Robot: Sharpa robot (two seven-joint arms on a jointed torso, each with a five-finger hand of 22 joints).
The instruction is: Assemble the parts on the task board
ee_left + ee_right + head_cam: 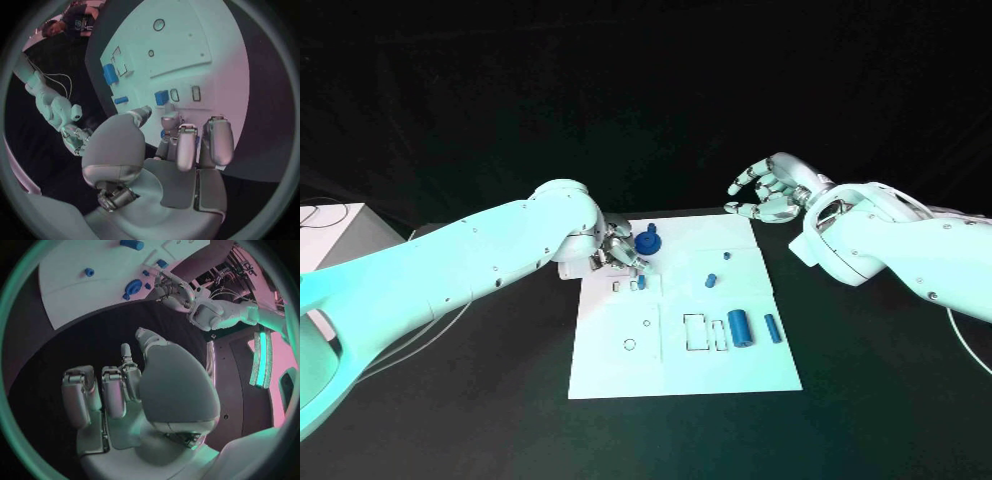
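Left hand [620, 250] low over the task board's [682, 370] far left corner, fingers curled beside a small blue part [642, 283]; whether it grips anything cannot be told. Right hand [770, 192] raised beyond the board's far right corner, fingers apart, holding nothing. No legible writing.

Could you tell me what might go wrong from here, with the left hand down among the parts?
The left hand works close to the knob-shaped part and could knock it over. Its fingers could yet hide the small part by the slots, so a misplacement may go unseen. The right hand hovers off the board, too far to steady anything.
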